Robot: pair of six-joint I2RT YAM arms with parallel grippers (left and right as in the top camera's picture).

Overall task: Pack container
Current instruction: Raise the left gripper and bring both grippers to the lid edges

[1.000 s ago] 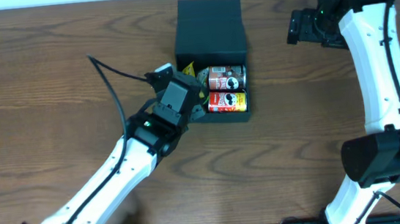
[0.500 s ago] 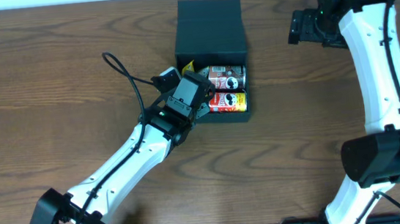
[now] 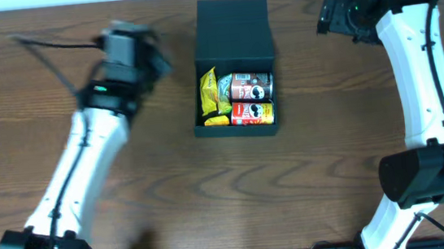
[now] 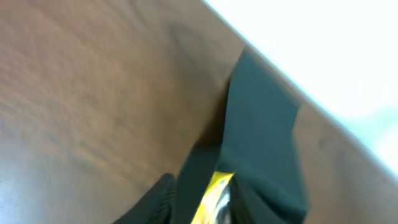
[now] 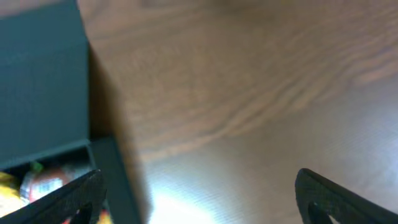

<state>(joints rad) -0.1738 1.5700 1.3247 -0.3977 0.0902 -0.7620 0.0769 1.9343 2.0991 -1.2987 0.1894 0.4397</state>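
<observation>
Dark teal square cardboard box (image 3: 199, 128) sits in the middle, snacks (image 3: 240, 100) inside. Left gripper (image 3: 137, 51) is too blurry to call; right gripper (image 3: 325, 20) is spread wide. I'd hook the flap (image 3: 233, 25) by its far edge and fold gently.

The overhead is looking straight down at the table (image 3: 333, 171) — both wrist views are peering close, obliquely, sharing the container (image 3: 234, 33).

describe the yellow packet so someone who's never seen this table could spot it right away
On the brown wooden table sits a dark teal-green square cardboard box, its lid flapped open. Inside, along its left side, lies the crinkly yellow snack packet. Unlike the two cylindrical snack cans beside it, it is flat and soft-looking.
</observation>
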